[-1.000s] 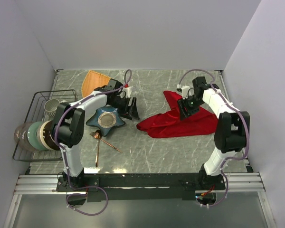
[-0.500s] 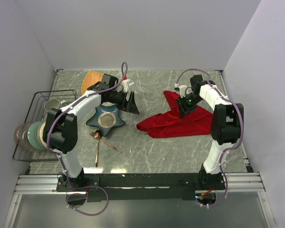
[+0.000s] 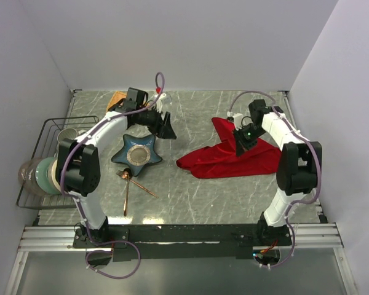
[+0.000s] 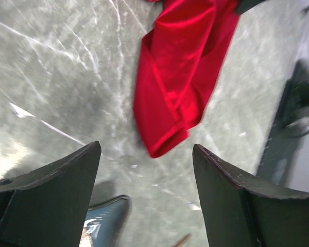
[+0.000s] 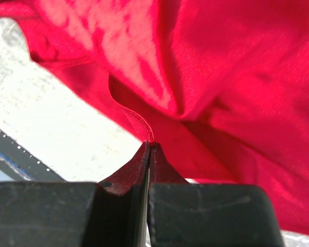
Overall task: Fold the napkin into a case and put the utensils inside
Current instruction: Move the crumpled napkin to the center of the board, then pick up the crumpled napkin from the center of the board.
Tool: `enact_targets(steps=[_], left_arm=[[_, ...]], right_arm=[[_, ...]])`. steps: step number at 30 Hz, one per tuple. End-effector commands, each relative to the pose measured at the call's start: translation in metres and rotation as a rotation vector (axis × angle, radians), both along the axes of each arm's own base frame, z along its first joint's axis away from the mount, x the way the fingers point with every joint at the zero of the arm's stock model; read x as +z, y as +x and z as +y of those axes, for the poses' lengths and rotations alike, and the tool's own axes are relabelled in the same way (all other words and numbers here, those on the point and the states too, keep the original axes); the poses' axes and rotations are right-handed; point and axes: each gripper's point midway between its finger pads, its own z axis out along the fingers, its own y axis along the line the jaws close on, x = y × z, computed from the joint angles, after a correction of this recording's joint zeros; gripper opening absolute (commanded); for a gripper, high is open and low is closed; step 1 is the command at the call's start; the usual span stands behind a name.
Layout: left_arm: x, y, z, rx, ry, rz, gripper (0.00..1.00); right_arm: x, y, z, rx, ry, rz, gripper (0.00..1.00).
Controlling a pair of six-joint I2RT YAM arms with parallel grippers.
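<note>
The red napkin lies crumpled on the right half of the table, loose and unfolded. My right gripper is down on its upper part, and in the right wrist view the jaws are shut on a stitched hem edge of the napkin. My left gripper hovers open with nothing in it, behind the blue star dish, pointing toward the napkin; its fingers stand wide apart. The copper utensils lie on the table at front left, in front of the dish.
A blue star-shaped dish sits left of centre. An orange plate is mostly hidden behind the left arm. A wire rack with bowls and cups stands at the left edge.
My right gripper has closed on the napkin's edge. The left arm has swung toward the back of the table, gripper staying open.
</note>
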Motion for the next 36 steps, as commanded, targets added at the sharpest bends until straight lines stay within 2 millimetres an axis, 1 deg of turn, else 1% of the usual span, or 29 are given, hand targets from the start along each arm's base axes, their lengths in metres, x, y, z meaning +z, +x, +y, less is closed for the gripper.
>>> enact_targets(steps=[1, 2, 3, 4, 5, 6, 7, 8, 9, 10, 11, 12, 14, 15, 16, 17, 18, 20, 22, 23, 24, 26, 29, 30, 34, 35, 36], left_arm=[[0.005, 0.004, -0.003, -0.174, 0.075, -0.285, 0.78], [0.0, 0.003, -0.003, -0.206, 0.109, -0.325, 0.77], [-0.009, -0.005, -0.008, -0.275, 0.17, -0.4, 0.77], [-0.014, -0.008, -0.009, -0.303, 0.202, -0.441, 0.77], [-0.014, -0.013, -0.011, -0.327, 0.218, -0.486, 0.77], [-0.026, -0.02, -0.018, -0.367, 0.248, -0.538, 0.76], [-0.029, -0.023, -0.023, -0.384, 0.259, -0.565, 0.76], [-0.031, -0.025, -0.027, -0.391, 0.268, -0.591, 0.75], [-0.037, -0.033, -0.036, -0.423, 0.274, -0.604, 0.74], [-0.039, -0.032, -0.04, -0.428, 0.28, -0.623, 0.74], [-0.045, -0.034, -0.044, -0.438, 0.286, -0.621, 0.73], [-0.047, -0.04, -0.052, -0.449, 0.283, -0.618, 0.72], [-0.05, -0.039, -0.061, -0.439, 0.275, -0.628, 0.7], [-0.053, -0.046, -0.066, -0.442, 0.265, -0.615, 0.7], [-0.055, -0.048, -0.069, -0.443, 0.261, -0.613, 0.7], [-0.056, -0.047, -0.073, -0.433, 0.263, -0.627, 0.7], [-0.059, -0.051, -0.078, -0.431, 0.263, -0.617, 0.71], [-0.063, -0.053, -0.085, -0.422, 0.267, -0.609, 0.72], [-0.067, -0.062, -0.095, -0.435, 0.266, -0.589, 0.73], [-0.073, -0.062, -0.095, -0.426, 0.295, -0.585, 0.73], [-0.076, -0.068, -0.102, -0.42, 0.3, -0.577, 0.73], [-0.086, -0.071, -0.106, -0.403, 0.349, -0.574, 0.73], [-0.096, -0.069, -0.107, -0.355, 0.384, -0.571, 0.73], [-0.098, -0.063, -0.106, -0.317, 0.412, -0.586, 0.73], [-0.11, -0.051, -0.098, -0.259, 0.481, -0.602, 0.74], [-0.118, -0.05, -0.096, -0.258, 0.504, -0.591, 0.74], [-0.121, -0.051, -0.097, -0.264, 0.517, -0.594, 0.73]], right_arm=[[0.039, -0.018, 0.001, 0.007, 0.04, -0.062, 0.0], [0.047, -0.026, -0.003, -0.01, 0.046, -0.071, 0.0], [0.051, -0.03, -0.005, -0.019, 0.049, -0.077, 0.0], [0.054, -0.034, -0.007, -0.032, 0.055, -0.083, 0.0], [0.06, -0.043, -0.009, -0.042, 0.059, -0.091, 0.0], [0.062, -0.048, -0.008, -0.043, 0.062, -0.092, 0.0], [0.065, -0.052, -0.008, -0.043, 0.063, -0.097, 0.0], [0.067, -0.061, -0.015, -0.067, 0.061, -0.097, 0.0], [0.068, -0.065, -0.017, -0.074, 0.058, -0.101, 0.0], [0.068, -0.069, -0.019, -0.075, 0.051, -0.103, 0.0], [0.068, -0.078, -0.022, -0.079, 0.03, -0.108, 0.0], [0.068, -0.082, -0.026, -0.092, 0.02, -0.111, 0.0], [0.072, -0.092, -0.032, -0.11, 0.006, -0.136, 0.0], [0.073, -0.095, -0.034, -0.122, 0.004, -0.143, 0.0], [0.074, -0.097, -0.038, -0.14, 0.001, -0.154, 0.0], [0.077, -0.102, -0.039, -0.152, -0.001, -0.168, 0.0], [0.077, -0.103, -0.041, -0.163, -0.007, -0.176, 0.0], [0.078, -0.109, -0.042, -0.175, -0.011, -0.188, 0.0], [0.076, -0.112, -0.042, -0.188, -0.011, -0.187, 0.0], [0.077, -0.114, -0.042, -0.191, -0.012, -0.192, 0.0], [0.077, -0.115, -0.042, -0.196, -0.014, -0.191, 0.0], [0.079, -0.116, -0.043, -0.199, -0.017, -0.204, 0.0], [0.081, -0.118, -0.044, -0.205, -0.024, -0.216, 0.0], [0.081, -0.119, -0.044, -0.206, -0.023, -0.215, 0.0], [0.081, -0.12, -0.045, -0.209, -0.024, -0.216, 0.0], [0.081, -0.119, -0.045, -0.211, -0.024, -0.216, 0.0], [0.081, -0.119, -0.046, -0.215, -0.024, -0.214, 0.0]])
